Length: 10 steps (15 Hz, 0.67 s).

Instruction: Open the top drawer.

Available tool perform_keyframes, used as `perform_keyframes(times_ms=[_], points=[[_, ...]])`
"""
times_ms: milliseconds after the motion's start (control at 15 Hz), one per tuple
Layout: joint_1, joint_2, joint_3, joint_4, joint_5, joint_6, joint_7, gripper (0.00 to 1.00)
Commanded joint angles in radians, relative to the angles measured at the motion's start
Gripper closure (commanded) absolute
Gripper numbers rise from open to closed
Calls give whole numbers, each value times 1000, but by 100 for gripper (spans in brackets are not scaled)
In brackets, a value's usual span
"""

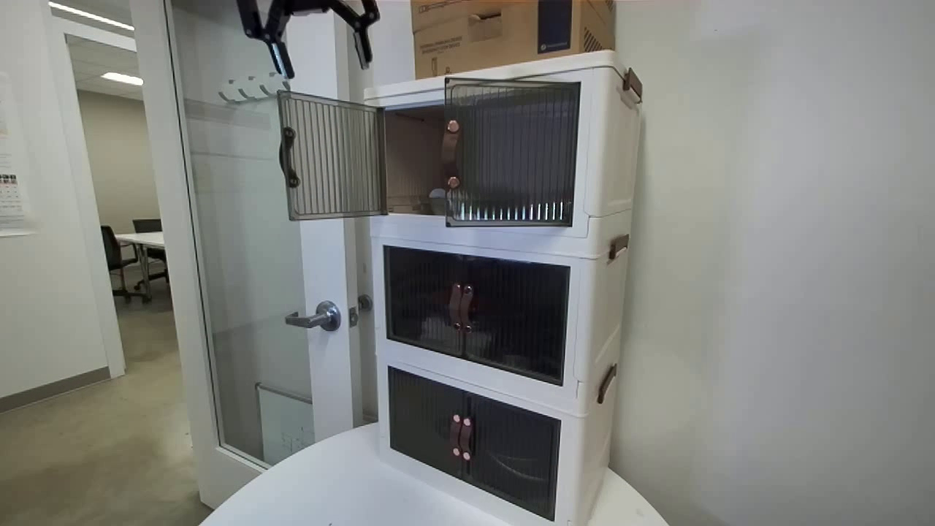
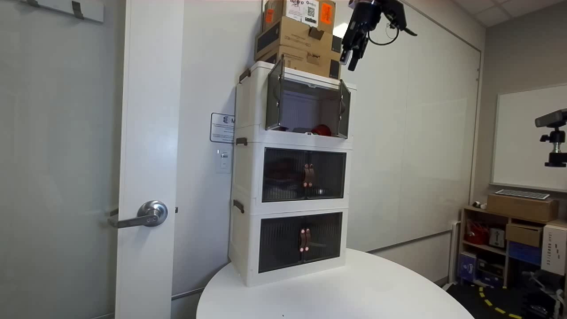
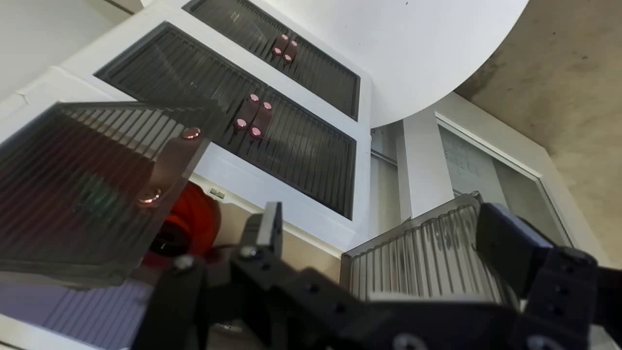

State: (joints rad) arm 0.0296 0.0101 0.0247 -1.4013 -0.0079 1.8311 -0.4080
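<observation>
The top drawer (image 1: 413, 153) is the uppermost cream-framed compartment; its tan interior shows in both exterior views (image 2: 297, 108). Both smoky ribbed door panels stand swung outward. One panel (image 1: 332, 157) is wide open on the side nearer my gripper; it also shows in the wrist view (image 3: 423, 257). The second panel (image 1: 511, 157) with its brown strap handle is also swung out, and shows in the wrist view (image 3: 73, 194). My gripper (image 1: 323, 64) is open and empty, above and in front of the compartment; it shows in an exterior view (image 2: 348, 62) and the wrist view (image 3: 386, 238).
A red object (image 2: 322, 130) lies inside the top compartment. The middle (image 1: 475, 314) and bottom (image 1: 471, 446) compartments have shut dark doors. Cardboard boxes (image 2: 305, 42) stand on the cabinet. The cabinet stands on a round white table (image 2: 354, 292). A door with a lever handle (image 1: 314, 318) is beside it.
</observation>
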Motion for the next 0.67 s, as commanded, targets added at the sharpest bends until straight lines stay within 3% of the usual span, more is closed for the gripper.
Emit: perform_keyframes(times_ms=[0,333,600], points=[[-27,157,-12,153,64,45,-145,0],[-89,363,-1,378,50,79,-311,0],[-100,467,15,536,37,51,-376,0]])
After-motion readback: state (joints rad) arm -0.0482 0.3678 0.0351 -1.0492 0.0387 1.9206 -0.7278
